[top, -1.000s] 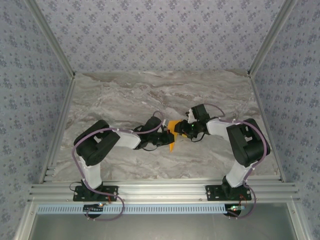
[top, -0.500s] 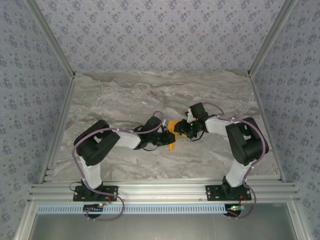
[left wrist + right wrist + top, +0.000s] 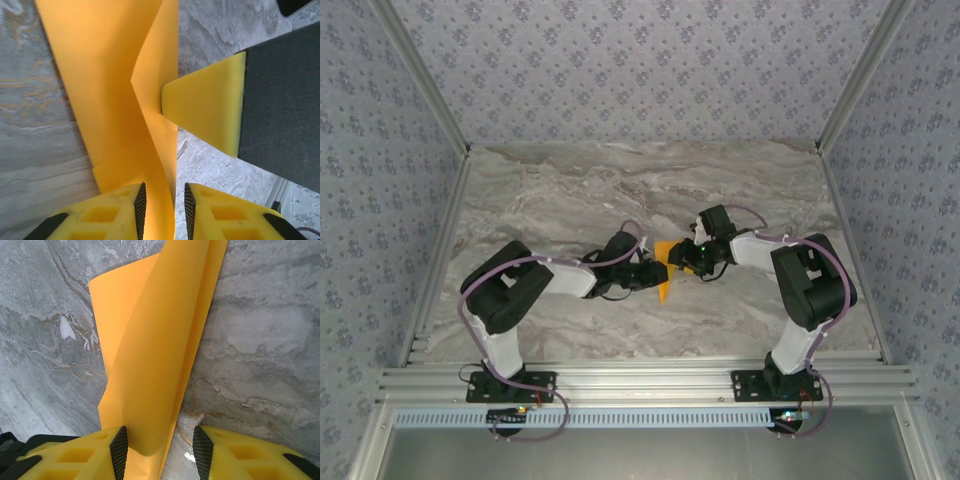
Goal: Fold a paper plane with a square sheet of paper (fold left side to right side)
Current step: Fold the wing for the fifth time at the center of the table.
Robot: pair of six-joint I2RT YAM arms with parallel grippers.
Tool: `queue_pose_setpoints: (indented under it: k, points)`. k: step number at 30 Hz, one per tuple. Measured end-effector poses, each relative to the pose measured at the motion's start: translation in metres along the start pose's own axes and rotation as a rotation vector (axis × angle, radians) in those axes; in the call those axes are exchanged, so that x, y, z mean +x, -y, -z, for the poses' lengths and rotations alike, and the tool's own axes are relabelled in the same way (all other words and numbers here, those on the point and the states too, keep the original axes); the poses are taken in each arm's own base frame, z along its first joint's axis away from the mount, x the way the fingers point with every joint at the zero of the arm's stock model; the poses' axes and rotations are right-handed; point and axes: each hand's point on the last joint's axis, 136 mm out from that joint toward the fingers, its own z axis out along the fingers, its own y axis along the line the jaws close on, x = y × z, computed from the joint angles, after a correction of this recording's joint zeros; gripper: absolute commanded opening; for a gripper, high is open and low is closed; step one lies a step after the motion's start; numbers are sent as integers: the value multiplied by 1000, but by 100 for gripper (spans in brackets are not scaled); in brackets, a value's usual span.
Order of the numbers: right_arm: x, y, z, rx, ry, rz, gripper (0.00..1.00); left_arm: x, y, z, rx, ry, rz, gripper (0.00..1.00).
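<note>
The tabletop [image 3: 570, 190] is a grey-and-beige marbled slab with veining streaked across it. Walls [image 3: 640, 70] papered in pale blue-grey with small floral sprigs close it in at the back and both sides. Slanted aluminium posts [image 3: 424, 80] rise from the back corners. Aluminium rails [image 3: 640, 380] line the near edge, with a white slotted strip [image 3: 640, 417] just below them.

Looks matt, smooth on the thin bright-orange paper sheet [image 3: 100, 75]; smooth on the grey veined stone-look counter [image 3: 260, 340]; matt plastic on the yellow fingers [image 3: 225, 210] of the left tool [image 3: 162, 205].
</note>
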Motion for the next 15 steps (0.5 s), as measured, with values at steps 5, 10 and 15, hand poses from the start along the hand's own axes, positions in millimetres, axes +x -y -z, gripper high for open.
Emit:
queue_pose_setpoints:
  k: [5,10,15]
  points:
    - [0,0,0,2,0,0,45,-15,-6,17,4,42,23,34]
    - [0,0,0,3,0,0,45,-27,-11,23,6,63,40,37]
    - [0,0,0,3,0,-1,45,-32,-4,15,27,48,39,36]
